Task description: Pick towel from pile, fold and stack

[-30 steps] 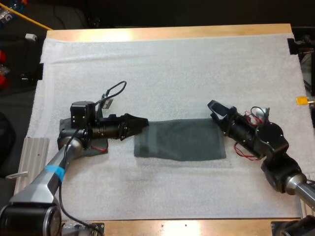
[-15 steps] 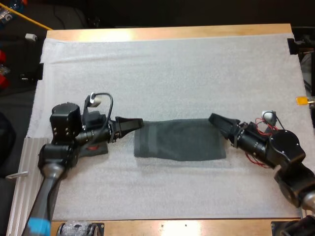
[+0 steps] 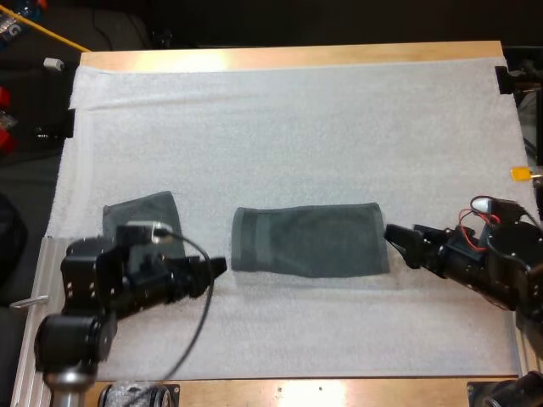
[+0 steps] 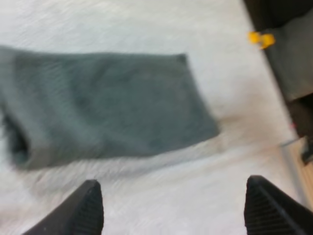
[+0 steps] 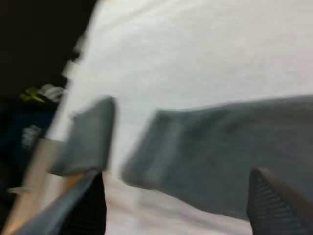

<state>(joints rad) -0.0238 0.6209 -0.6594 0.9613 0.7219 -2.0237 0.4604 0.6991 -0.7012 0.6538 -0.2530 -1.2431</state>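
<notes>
Now | L hand (image 3: pixel 216 266) spread, empty | R hand (image 3: pixel 394 234) spread, empty | folded towel (image 3: pixel 307 242) btwn both

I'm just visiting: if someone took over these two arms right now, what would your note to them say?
Left tool: open, near the folded towel's left end, touching nothing.
Right tool: open, at its right end.
Second towel: at the mat's left edge.
Done: the folded towel lies flat, free of both tools.
Left: probably another fold, then stacking.
</notes>
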